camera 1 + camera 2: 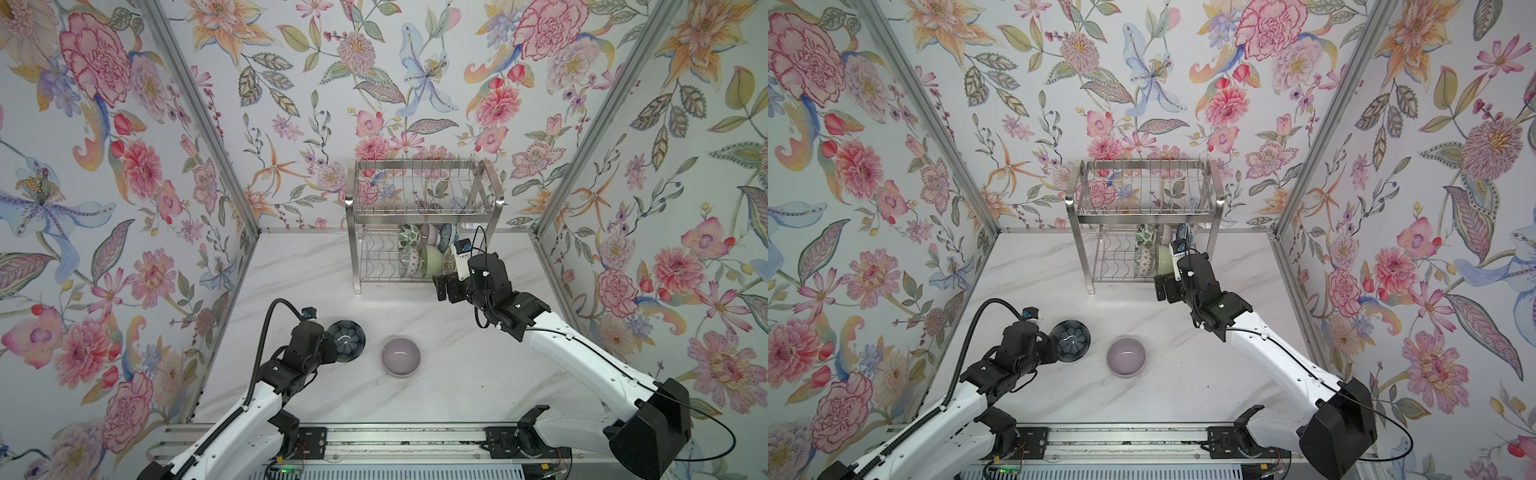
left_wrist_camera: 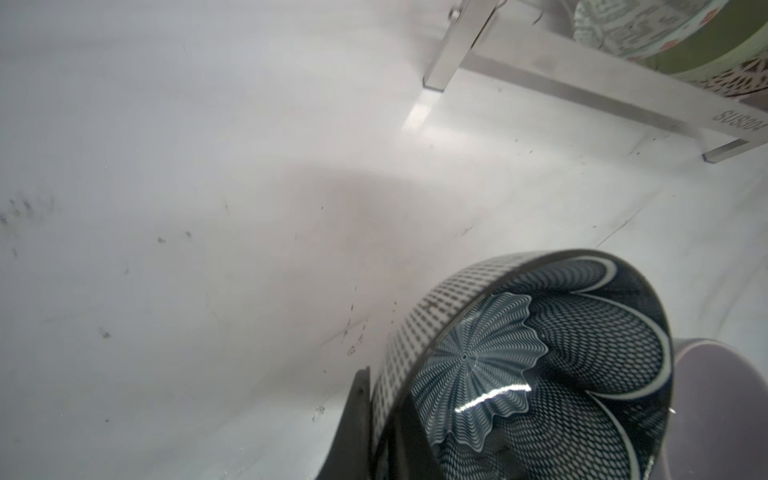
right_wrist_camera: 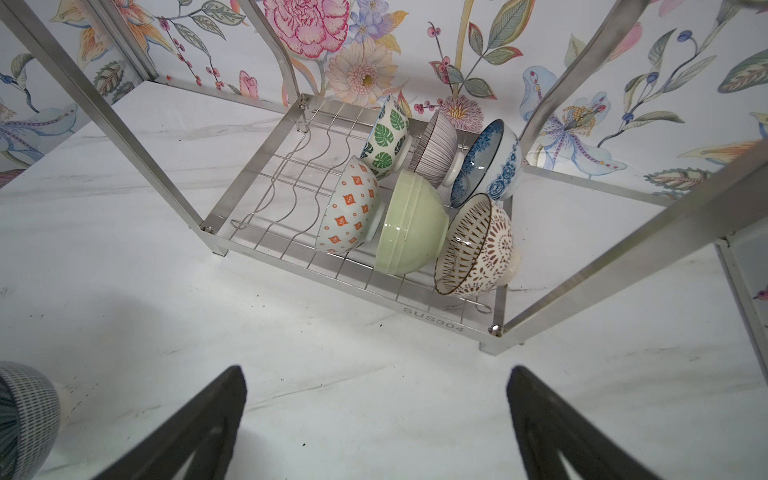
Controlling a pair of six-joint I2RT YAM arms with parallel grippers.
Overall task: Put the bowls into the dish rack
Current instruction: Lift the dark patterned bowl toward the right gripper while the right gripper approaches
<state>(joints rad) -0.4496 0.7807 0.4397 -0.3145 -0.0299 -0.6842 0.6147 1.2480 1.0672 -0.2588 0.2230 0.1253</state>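
Your left jaws are clamping the left rim of the dark bowl at the near left of the table. One jaw is sitting inside the rim and one outside. The bowl is hanging tipped, and you cannot tell whether it is clear of the table.

The grip is a thin pinch on glazed ceramic. If you are swinging fast, the bowl's weight is likely to turn it in the jaws or pull it free. The lilac bowl is sitting upright just to the right of it, apart. A low sweep to the right is risking a knock.

The rack is standing at the far middle. Six bowls are leaning on edge along the right half of its lower shelf. The green bowl and the brown bowl are nearest you. The wavy wires on the left half are looking free. A bump while you are sliding the dark bowl in is likely to topple the leaning row.

Your right jaws are standing wide apart and empty, just in front of the rack's near right corner. That arm is crowding the right side of the approach. The rack's near left leg and its upper tier are narrowing the opening too.
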